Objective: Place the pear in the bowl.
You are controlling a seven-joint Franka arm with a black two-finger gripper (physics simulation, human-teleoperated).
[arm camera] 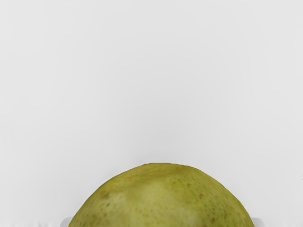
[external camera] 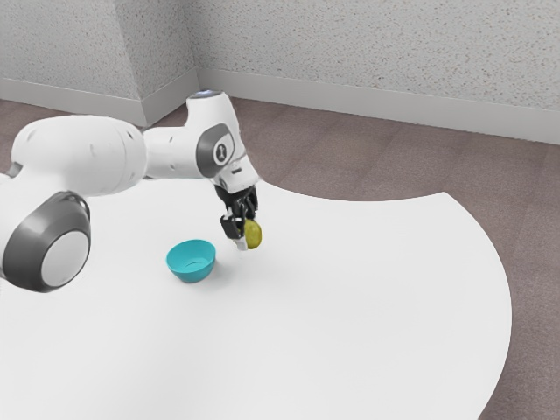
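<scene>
Exterior view: black two-finger gripper (external camera: 248,239) closed on a speckled yellow-green pear (external camera: 253,233), near the round turquoise bowl (external camera: 192,262), outside it, toward the exterior view's right. Wrist view: pear clasped between both pale fingertips (arm camera: 66,222).

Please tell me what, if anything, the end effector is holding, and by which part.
The pear, by two opposite sides, between the end effector's fingertips.
</scene>
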